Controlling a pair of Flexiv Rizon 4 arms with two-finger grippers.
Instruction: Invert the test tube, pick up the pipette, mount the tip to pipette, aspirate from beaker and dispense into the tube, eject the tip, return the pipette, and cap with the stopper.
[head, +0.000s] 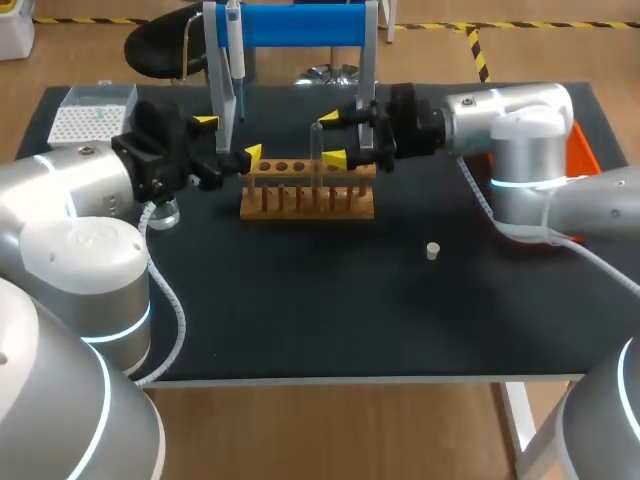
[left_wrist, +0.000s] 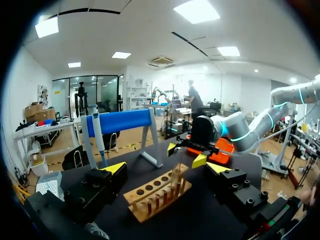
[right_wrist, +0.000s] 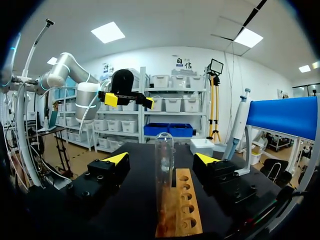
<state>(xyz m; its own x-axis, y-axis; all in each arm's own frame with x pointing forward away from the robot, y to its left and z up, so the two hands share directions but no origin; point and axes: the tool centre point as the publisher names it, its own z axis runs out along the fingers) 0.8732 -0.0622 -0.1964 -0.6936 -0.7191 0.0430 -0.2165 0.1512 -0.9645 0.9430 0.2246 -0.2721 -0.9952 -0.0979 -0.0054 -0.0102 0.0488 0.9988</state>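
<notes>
Black table (head: 300, 300) — test tube (right_wrist: 164, 165) vertical, rounded end up

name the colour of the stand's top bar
The top bar is blue; the head view shows it best.

No legible text, label, number or sign appears on the wooden rack (head: 307, 190) or on the test tube (right_wrist: 164, 165) standing in it.
</notes>
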